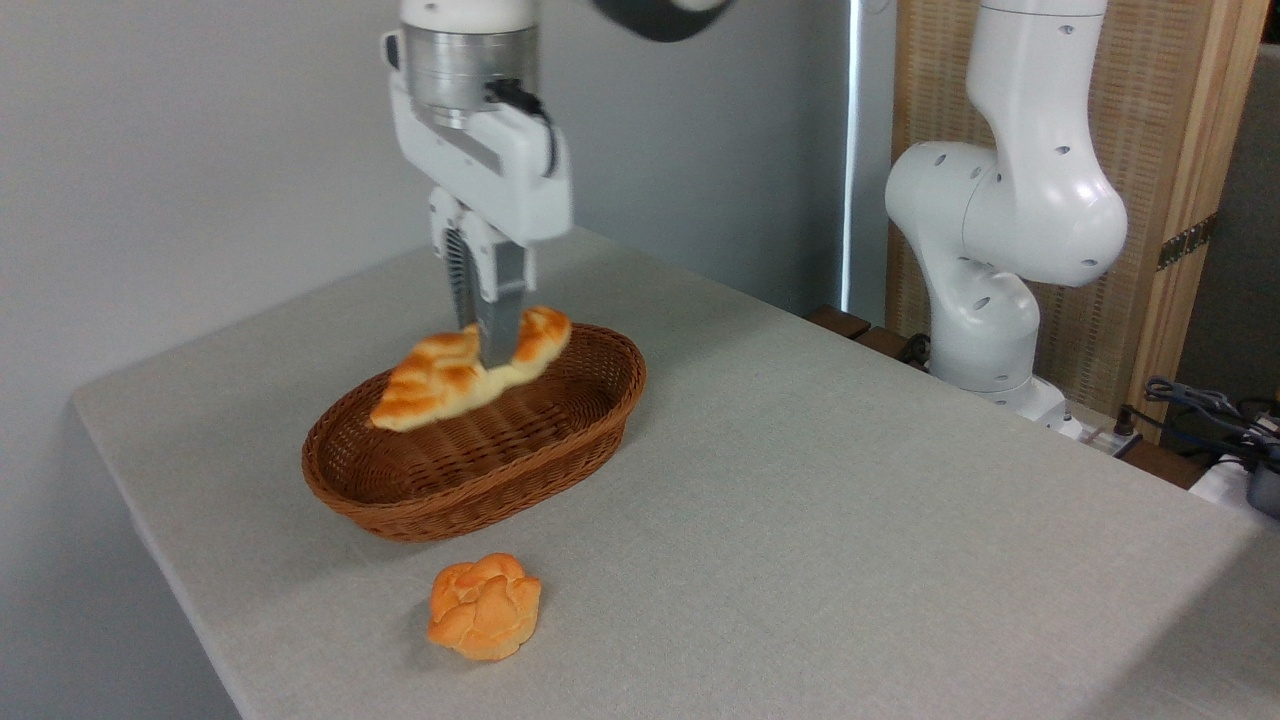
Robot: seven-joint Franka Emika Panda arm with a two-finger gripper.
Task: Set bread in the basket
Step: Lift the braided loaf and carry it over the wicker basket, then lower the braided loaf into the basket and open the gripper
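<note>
The bread (440,382), a long braided golden-orange loaf, hangs tilted above the basket, its left end lower and its right end higher. My gripper (487,340) comes straight down from above and is shut on the loaf near its middle, squeezing it. The basket (500,470), a shallow oval of reddish-brown wicker, sits on the table directly beneath; the loaf looks to be above the basket floor, over its far half. Nothing else shows inside the basket.
A small round knotted orange bun (485,606) lies on the grey tablecloth (850,520) just in front of the basket. The arm's white base (990,290) stands at the table's far right, with cables (1210,410) beyond it. The table's left edge runs close to the basket.
</note>
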